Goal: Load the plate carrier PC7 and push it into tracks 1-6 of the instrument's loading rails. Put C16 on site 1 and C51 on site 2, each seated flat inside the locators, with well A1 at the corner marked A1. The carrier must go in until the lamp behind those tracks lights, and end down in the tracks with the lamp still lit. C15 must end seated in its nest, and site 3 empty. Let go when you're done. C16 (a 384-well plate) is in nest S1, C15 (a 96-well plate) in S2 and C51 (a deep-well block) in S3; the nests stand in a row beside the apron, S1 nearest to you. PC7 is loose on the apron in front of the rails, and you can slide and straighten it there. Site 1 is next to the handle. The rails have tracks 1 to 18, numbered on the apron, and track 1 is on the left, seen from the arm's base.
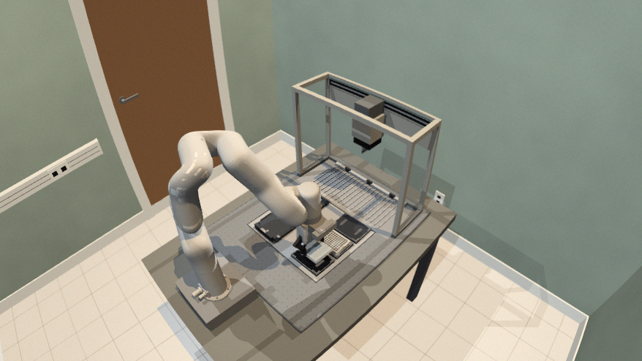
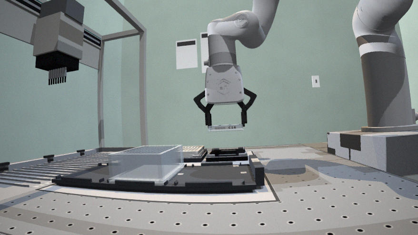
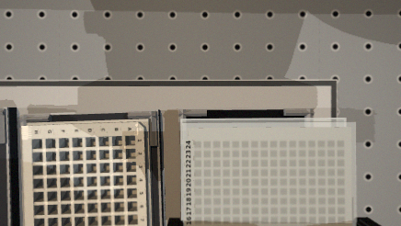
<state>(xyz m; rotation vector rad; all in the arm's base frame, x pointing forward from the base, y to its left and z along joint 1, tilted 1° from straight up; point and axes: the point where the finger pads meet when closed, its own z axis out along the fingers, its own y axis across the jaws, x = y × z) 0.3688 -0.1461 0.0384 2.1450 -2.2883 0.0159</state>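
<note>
My gripper [image 2: 224,124] is shut on C16 [image 2: 225,127], a thin pale 384-well plate, and holds it level well above the empty black nest S1 [image 2: 226,153]. In the wrist view C16 [image 3: 269,172] fills the lower right, with C15 [image 3: 85,175], the 96-well plate, in its nest S2 to the left. C51 [image 2: 147,163], the clear deep-well block, sits on the middle site of the black carrier PC7 [image 2: 157,181]. The carrier lies on the apron, with its handle [image 2: 256,172] towards the arm's base. The site next to the handle is empty.
The loading rails [image 1: 355,193] lie under the instrument frame [image 1: 368,147], whose pipetting head [image 1: 368,123] hangs above them. Nest S3 [image 1: 355,226] stands empty. The arm's base [image 2: 380,146] rises at the right. The small lamps behind the rails look dark.
</note>
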